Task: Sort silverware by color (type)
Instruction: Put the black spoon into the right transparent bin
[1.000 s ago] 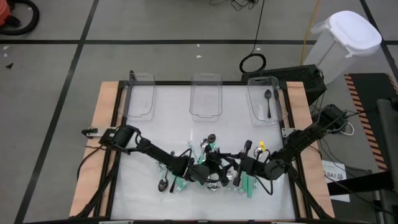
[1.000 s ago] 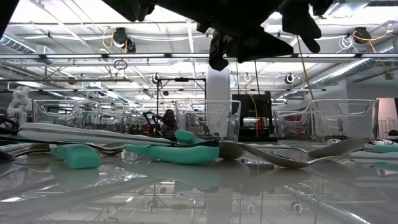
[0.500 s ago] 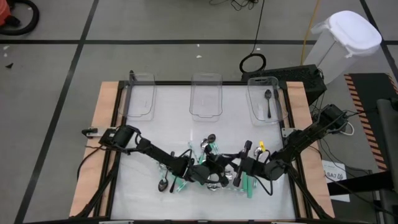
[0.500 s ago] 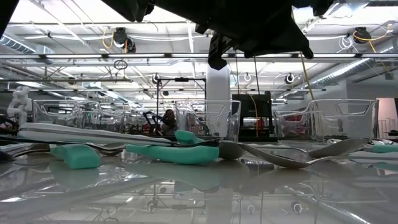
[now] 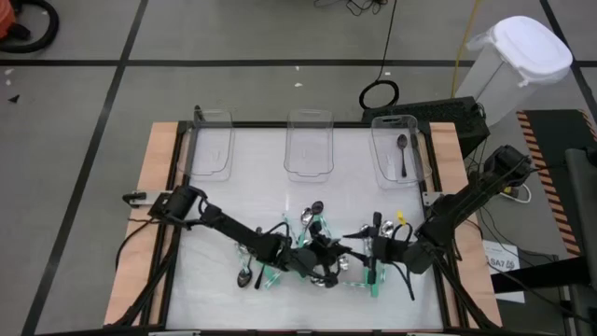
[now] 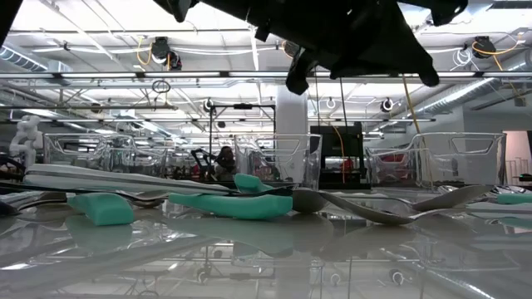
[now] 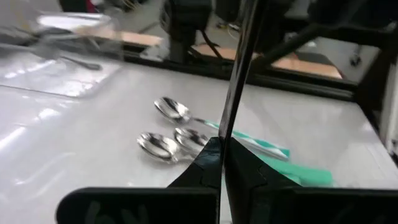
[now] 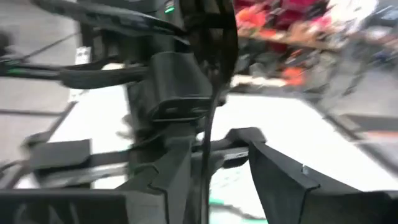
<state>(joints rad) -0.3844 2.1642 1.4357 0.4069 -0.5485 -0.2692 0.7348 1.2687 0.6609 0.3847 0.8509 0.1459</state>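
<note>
Right bin (image 5: 397, 147): one dark spoon (image 5: 402, 153) inside
Left gripper (image 5: 328, 254): fingers pinching dark spoon handle (image 7: 239, 68)
Right gripper (image 5: 373, 250): fingers spread

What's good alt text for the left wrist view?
The left gripper, shut on a dark spoon that rises between its fingers, sits above a white table where silver spoons lie beside a teal-handled spoon.
</note>
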